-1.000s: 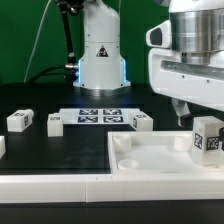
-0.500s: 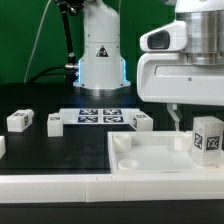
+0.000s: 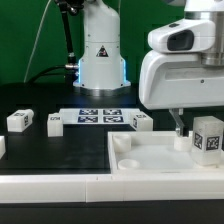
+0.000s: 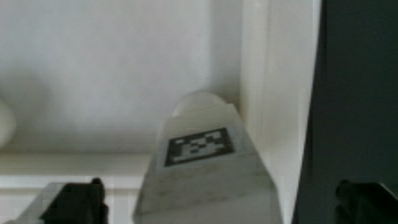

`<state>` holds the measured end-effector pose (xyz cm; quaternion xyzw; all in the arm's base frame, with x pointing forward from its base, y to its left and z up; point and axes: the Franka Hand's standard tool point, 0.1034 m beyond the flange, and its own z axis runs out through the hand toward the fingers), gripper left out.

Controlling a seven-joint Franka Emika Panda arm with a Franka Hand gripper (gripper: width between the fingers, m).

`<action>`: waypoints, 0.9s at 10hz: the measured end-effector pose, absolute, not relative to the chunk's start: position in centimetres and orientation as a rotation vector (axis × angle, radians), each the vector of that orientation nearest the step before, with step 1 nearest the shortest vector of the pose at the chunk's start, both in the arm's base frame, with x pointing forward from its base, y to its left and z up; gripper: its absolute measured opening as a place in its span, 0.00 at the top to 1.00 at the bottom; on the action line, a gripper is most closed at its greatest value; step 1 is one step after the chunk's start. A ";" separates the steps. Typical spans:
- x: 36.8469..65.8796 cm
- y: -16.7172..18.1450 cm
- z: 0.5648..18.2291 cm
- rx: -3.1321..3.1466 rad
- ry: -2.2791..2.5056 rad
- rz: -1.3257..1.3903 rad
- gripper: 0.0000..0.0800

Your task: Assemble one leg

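Under the pincer [image 4: 224, 200] we see the large flat white piece [image 3: 150, 168] lying on the black tabletop [image 3: 60, 148]. One of its round corner sockets [image 3: 128, 158] sits to the exterior view's left of the pincer. Farther back from the pincer, also toward the exterior view's left, the marker board [image 3: 100, 116] lies flat on the tabletop. Well behind the pincer we make out a green backdrop [image 3: 25, 40] with a dark cable [image 3: 70, 40] hanging before it.
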<state>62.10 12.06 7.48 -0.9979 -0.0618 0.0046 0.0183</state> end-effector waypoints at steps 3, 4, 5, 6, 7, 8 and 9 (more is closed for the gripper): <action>62.1 11.9 7.5 -3.098 -0.206 0.014 0.36; 62.1 11.9 7.5 -3.098 -0.205 0.014 0.55; 62.1 11.9 7.5 -3.098 -0.205 0.014 0.64; 62.1 11.9 7.5 -3.100 -0.157 0.015 0.64; 62.1 11.9 7.5 -3.099 -0.159 0.016 0.64; 62.2 11.8 7.4 -3.086 -0.056 0.020 0.64; 62.2 11.8 7.4 -3.064 0.187 0.023 0.64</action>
